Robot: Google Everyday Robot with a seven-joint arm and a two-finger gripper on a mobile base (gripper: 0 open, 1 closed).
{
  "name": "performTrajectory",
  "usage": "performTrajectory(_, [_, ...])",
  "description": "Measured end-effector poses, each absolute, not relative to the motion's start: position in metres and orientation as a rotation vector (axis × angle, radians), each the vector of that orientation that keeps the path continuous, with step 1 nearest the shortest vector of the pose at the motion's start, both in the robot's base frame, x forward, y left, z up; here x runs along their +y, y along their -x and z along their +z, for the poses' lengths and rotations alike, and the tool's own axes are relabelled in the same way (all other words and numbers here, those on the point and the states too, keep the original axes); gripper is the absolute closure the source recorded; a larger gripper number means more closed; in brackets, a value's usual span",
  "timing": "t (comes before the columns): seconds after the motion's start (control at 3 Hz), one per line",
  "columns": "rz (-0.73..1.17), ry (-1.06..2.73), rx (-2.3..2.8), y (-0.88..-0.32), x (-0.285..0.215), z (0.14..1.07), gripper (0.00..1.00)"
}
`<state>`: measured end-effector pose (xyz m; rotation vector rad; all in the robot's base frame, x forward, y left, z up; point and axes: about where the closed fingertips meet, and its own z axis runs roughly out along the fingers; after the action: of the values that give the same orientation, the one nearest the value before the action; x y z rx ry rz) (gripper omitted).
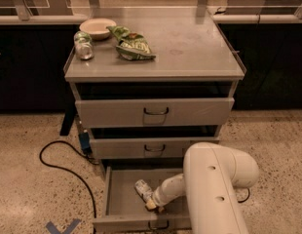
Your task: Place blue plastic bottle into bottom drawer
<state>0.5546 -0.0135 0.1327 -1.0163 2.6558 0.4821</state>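
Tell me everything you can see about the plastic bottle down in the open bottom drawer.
The blue plastic bottle looks pale and translucent, with a light printed wrap around its body. It lies on its side inside the pulled-out bottom drawer, angled so that one end points toward the back left and the other toward the front right. That nearer end meets the gripper, which reaches into the drawer from the right on the white arm. The gripper is gripping the bottle.
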Motion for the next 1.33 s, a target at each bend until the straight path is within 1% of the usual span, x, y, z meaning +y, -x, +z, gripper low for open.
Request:
performTrajectory(0.33, [0.465, 1.051, 2.651, -0.5741, -0.0126, 0.1318, 0.96])
performTrajectory(0.67, [0.466, 1.049, 2.652, -0.5739, -0.0125, 0.1317, 0.77])
performTrajectory(1.33, [0.466, 1.049, 2.652, -0.5739, -0.0125, 0.1317, 0.32])
